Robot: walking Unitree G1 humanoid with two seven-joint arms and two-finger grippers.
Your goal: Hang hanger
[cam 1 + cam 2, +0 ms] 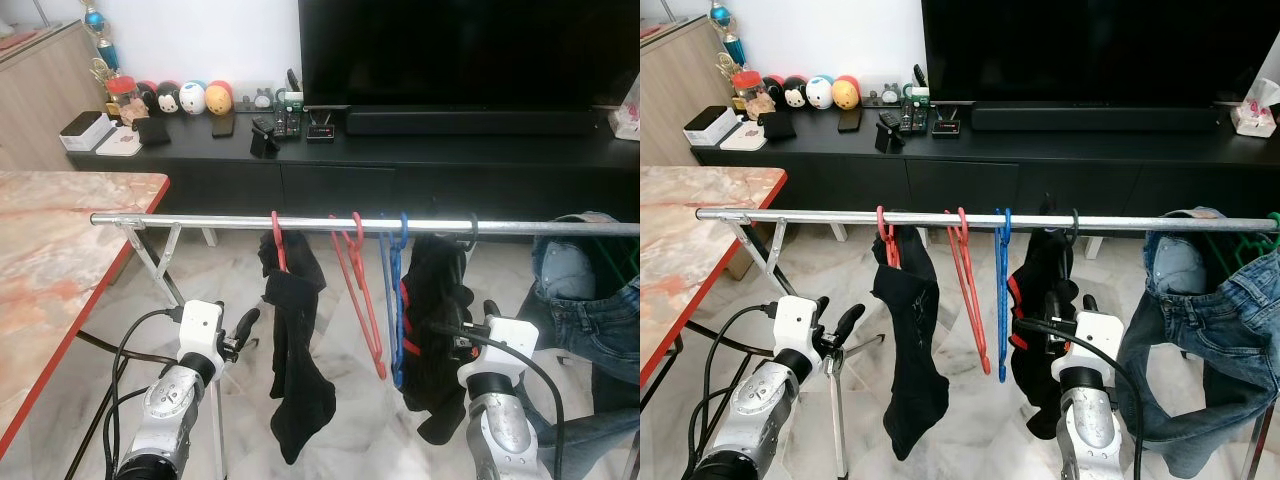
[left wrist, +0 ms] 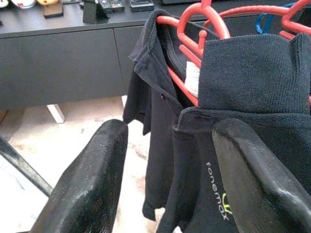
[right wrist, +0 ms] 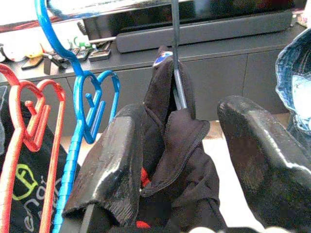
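A silver rail (image 1: 200,219) runs across in front of me. From it hang a red hanger (image 1: 278,245) carrying a black garment (image 1: 295,370), an empty red hanger (image 1: 360,290), a blue hanger (image 1: 395,300) and a dark hanger (image 3: 176,73) holding a black jacket (image 1: 435,300). My left gripper (image 1: 837,318) is open below the rail, just left of the black garment. In the right wrist view my right gripper (image 3: 180,145) is open, with the black jacket's collar between its fingers and brushing one finger (image 3: 114,160).
Blue jeans (image 1: 590,300) drape over the rail's right end. A marble table with a red edge (image 1: 60,230) stands at the left. The rack's slanted leg (image 1: 160,270) drops beside my left arm. Behind is a black TV console (image 1: 400,160) with small items.
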